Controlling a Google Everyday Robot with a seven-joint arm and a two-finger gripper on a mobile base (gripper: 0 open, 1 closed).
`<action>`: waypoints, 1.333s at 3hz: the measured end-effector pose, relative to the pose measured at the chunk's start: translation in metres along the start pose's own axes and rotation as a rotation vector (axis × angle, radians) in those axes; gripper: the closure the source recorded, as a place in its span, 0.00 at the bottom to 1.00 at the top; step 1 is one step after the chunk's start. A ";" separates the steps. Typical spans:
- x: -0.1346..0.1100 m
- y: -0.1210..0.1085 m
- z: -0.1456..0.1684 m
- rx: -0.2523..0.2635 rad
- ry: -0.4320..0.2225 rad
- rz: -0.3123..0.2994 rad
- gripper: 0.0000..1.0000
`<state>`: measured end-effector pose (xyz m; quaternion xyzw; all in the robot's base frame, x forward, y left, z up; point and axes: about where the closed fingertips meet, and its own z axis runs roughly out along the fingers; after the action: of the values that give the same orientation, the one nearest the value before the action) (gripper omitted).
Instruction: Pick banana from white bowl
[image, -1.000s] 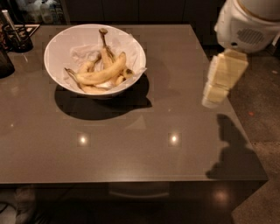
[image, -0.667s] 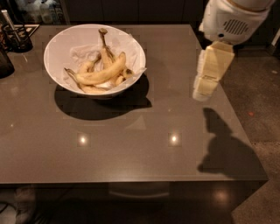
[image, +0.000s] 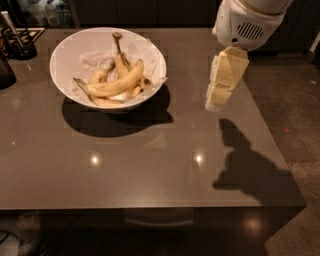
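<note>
Fingers (image: 220, 94) of the gripper (image: 215, 106) are wide open with nothing between them. The gripper hangs above the right part of the brown table (image: 150, 170), well apart from the white bowl (image: 65, 50), and its shadow falls on the tabletop nearer the front edge. The white bowl stands at the back left of the table and holds several bananas on crumpled white paper (image: 95, 60). The banana (image: 117, 82), long and strongly curved, lies across the middle on top of the others, beside a slimmer banana (image: 120, 59) with a dark stem pointing up.

White rounded arm housing (image: 250, 17), vent slots (image: 248, 31); cream blocky pincer (image: 216, 102) over table (image: 150, 175), right.
</note>
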<state>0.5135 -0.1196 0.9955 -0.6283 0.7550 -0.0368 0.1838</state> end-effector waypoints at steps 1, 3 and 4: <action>-0.032 -0.015 0.026 -0.029 -0.007 -0.059 0.00; -0.076 -0.031 0.049 -0.054 -0.015 -0.156 0.00; -0.089 -0.042 0.060 -0.046 -0.001 -0.145 0.00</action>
<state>0.5851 -0.0321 0.9729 -0.6856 0.7079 -0.0325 0.1668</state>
